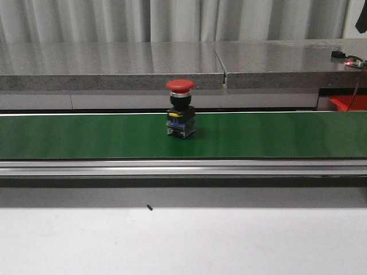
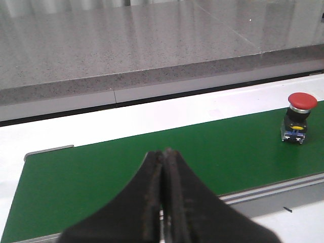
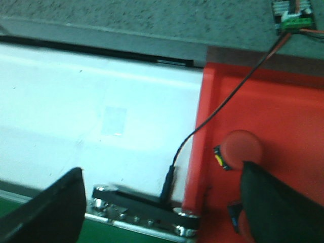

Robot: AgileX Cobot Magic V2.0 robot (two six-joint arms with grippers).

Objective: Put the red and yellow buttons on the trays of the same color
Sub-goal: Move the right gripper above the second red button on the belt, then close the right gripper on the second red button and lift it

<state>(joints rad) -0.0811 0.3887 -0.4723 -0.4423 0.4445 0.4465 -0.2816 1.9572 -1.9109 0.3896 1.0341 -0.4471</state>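
A red button [image 1: 180, 86] on a black and blue base stands upright on the green belt [image 1: 86, 134], near the middle. The left wrist view shows the same red button [image 2: 301, 102] far off to one side of my left gripper [image 2: 163, 152], which is shut and empty above the belt. My right gripper [image 3: 162, 169] is open and holds nothing, at the edge of the red tray [image 3: 268, 111]. Another red button [image 3: 243, 149] lies in that tray close to one finger [image 3: 281, 202]. A further one is partly hidden behind that finger. No yellow button or yellow tray is in view.
A grey stone ledge [image 1: 114, 66] runs behind the belt, with a small circuit board [image 3: 293, 14] on it. A black wire [image 3: 223, 109] crosses the tray rim down to a bracket [image 3: 142, 205] at the belt's end. A corner of the red tray [image 1: 350, 103] shows at the far right.
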